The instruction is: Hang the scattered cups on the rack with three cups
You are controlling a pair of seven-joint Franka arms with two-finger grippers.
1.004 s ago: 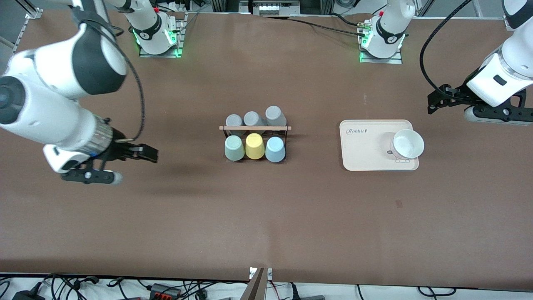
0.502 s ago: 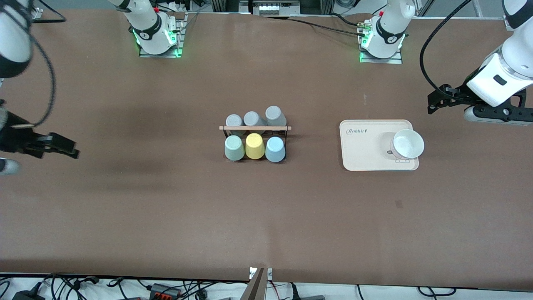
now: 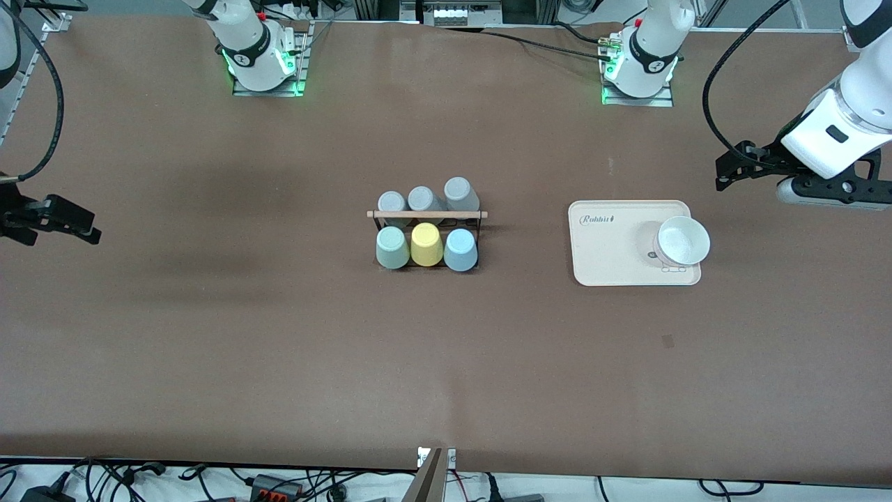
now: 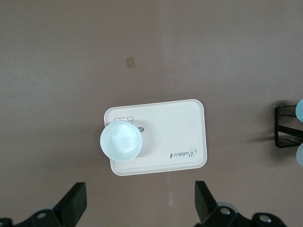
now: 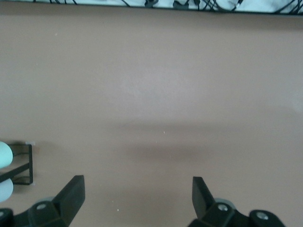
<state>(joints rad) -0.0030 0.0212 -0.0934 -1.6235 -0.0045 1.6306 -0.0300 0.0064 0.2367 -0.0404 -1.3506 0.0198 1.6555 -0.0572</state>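
Observation:
The black wire rack (image 3: 426, 215) with a wooden rod stands mid-table. The pale mint green cup (image 3: 391, 247), a yellow cup (image 3: 426, 245) and the light blue cup (image 3: 460, 249) sit upside down on its pegs in the row nearer the front camera. My right gripper (image 3: 66, 224) is open and empty over bare table at the right arm's end, well away from the rack. Its wrist view (image 5: 138, 198) shows only a rack corner (image 5: 21, 165). My left gripper (image 3: 730, 171) is open and empty, waiting over the table at the left arm's end; it also shows in its wrist view (image 4: 140, 208).
Three grey cups (image 3: 422, 199) sit on the rack's row farther from the front camera. A cream tray (image 3: 613, 261) holding a white bowl (image 3: 683, 240) lies between the rack and the left arm's end; the tray (image 4: 189, 123) also shows in the left wrist view.
My right arm has swung away from the rack toward the right arm's end of the table, its gripper empty. The left arm and all the cups have not moved.

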